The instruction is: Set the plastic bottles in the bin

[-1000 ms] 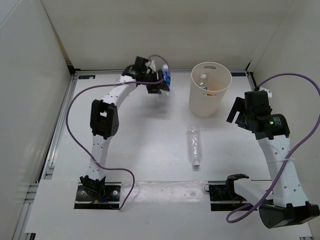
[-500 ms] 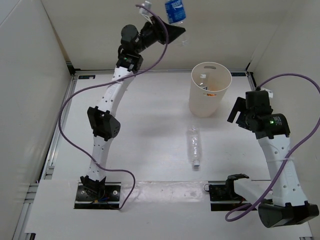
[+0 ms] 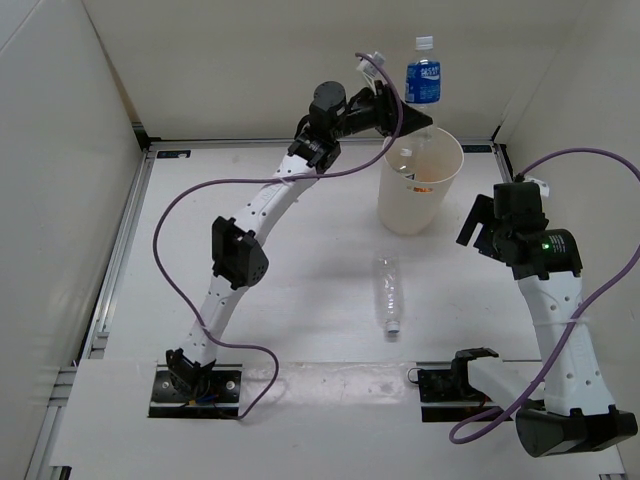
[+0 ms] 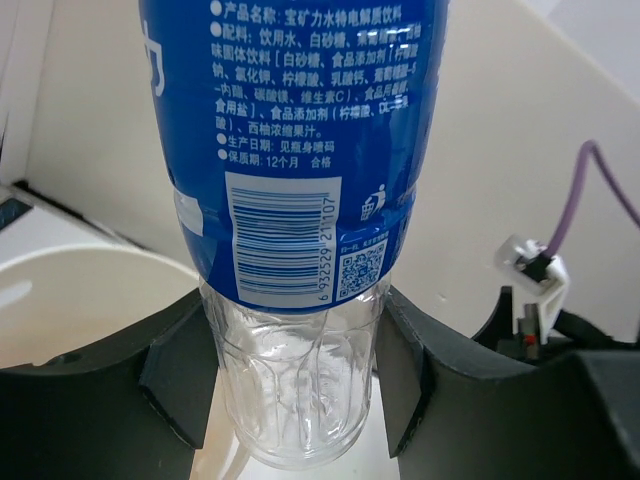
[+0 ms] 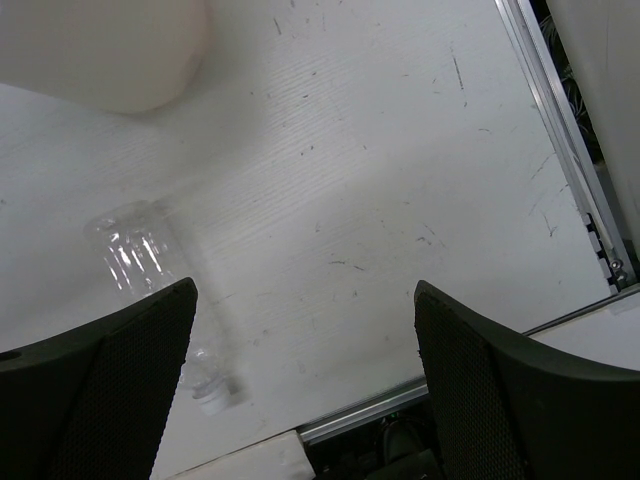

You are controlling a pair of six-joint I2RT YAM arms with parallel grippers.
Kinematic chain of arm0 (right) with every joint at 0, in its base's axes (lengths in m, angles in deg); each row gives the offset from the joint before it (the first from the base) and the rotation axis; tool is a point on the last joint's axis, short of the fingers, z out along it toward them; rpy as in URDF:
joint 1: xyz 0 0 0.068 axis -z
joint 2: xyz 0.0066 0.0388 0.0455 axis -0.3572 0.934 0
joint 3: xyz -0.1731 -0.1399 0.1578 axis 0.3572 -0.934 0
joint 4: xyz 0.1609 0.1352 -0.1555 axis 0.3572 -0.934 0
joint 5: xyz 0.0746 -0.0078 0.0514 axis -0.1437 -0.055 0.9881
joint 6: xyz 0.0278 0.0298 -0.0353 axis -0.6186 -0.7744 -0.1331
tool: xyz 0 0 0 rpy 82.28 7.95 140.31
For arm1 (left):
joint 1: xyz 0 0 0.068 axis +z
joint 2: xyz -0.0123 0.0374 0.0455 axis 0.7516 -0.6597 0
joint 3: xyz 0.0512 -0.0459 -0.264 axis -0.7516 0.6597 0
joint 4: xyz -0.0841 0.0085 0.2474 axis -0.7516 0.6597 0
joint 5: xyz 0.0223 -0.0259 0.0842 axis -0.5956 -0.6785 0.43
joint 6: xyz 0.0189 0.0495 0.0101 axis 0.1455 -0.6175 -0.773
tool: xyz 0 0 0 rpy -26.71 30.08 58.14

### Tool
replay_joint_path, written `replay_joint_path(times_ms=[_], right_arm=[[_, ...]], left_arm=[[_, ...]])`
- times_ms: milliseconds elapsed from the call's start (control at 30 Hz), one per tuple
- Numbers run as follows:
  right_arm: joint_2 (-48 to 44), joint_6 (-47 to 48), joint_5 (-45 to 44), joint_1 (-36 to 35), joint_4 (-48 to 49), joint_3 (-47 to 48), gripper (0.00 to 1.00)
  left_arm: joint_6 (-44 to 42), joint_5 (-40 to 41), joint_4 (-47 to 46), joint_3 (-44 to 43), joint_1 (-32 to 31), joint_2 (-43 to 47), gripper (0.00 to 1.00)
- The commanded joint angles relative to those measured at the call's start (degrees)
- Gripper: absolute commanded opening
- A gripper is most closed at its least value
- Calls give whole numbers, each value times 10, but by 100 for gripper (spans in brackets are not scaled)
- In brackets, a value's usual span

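Above the far rim of the white bin [image 3: 408, 212], by the table's [image 3: 300, 250] far edge, hangs a blue-labelled bottle [image 4: 290, 150], cap up. Label: Chinese print, "保质期: 12个月", a barcode, a QR code and a recycling mark. The left gripper [image 4: 295, 385] is clamped on its clear base. Inside the bin are a white-capped bottle [image 3: 406, 160] and something orange [image 3: 422, 186]. A label-less bottle [image 3: 388, 292] lies mid-table, cap toward the near edge. The right gripper [image 5: 305, 380] is spread wide, empty, above the table's right side.

Table [image 3: 320, 300] with bin [image 3: 415, 205], clear bottle [image 3: 388, 290]
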State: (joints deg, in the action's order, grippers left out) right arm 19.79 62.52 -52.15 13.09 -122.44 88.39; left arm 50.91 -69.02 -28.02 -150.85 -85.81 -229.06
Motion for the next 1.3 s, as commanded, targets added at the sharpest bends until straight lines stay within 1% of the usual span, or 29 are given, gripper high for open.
replay_joint_path(times_ms=[0,167,267,300,333,433,567,633,667,767,933,1067,1133,1167,1233,1267], right_arm=[[-10,1,-11,2,-3,18,90],[-12,1,-14,-3,0,16,90],[-10,1,-11,-7,3,15,90],[-8,2,-13,-10,1,19,90],[-8,2,-13,-10,1,19,90],[-9,2,-14,-11,0,21,90],[-9,2,-15,-12,-4,23,90],[-11,2,-14,-10,-3,22,90],[-10,3,-15,-12,-3,23,90],[-9,3,-13,-11,-2,21,90],[-9,3,-14,-10,-2,22,90],[-9,2,-13,-12,2,20,90],[-9,3,-11,-10,3,17,90],[-8,3,-6,-10,3,16,90],[0,10,6,-17,10,10,90],[3,14,26,-18,13,5,90]], left_arm=[[-15,-12,19,5,3,5,57],[0,-19,22,14,3,-6,65],[3,-15,25,13,3,-11,71],[4,-9,28,13,4,-13,74],[4,-8,28,13,4,-15,74],[7,-6,34,14,3,-18,79],[3,-3,44,16,3,-14,88],[-2,2,49,17,3,-11,98],[-8,7,49,17,3,-10,100],[-18,14,69,18,7,-4,100],[-23,20,60,56,19,17,100],[-23,20,59,69,34,37,100],[-25,21,56,82,47,47,100],[-33,25,62,89,58,68,100],[-41,30,71,130,77,90,100],[-46,46,75,145,95,117,100]])
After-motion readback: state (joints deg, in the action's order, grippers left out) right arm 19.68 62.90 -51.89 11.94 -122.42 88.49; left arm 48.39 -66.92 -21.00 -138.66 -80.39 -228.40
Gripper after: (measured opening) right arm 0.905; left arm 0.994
